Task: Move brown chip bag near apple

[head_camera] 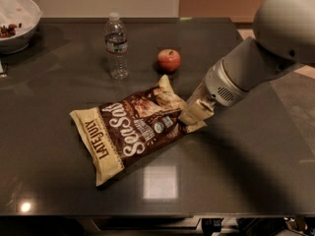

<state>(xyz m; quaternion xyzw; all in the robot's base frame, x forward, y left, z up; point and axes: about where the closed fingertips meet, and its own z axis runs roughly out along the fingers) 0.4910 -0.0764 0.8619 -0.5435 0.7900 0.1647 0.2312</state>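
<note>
The brown chip bag (133, 129) lies flat on the dark table, its "LATE JULY" end at the left and its other end pointing up and right. That upper right end lies just below the red apple (169, 60), a small gap apart. My gripper (195, 114) reaches down from the right on the big white arm. It is shut on the bag's right edge. The fingertips are partly hidden by the bag's cream edge.
A clear water bottle (117, 45) stands upright left of the apple. A white bowl (17, 21) with food sits at the far left corner. The dark table (246, 171) runs to its front edge near the bottom of the view.
</note>
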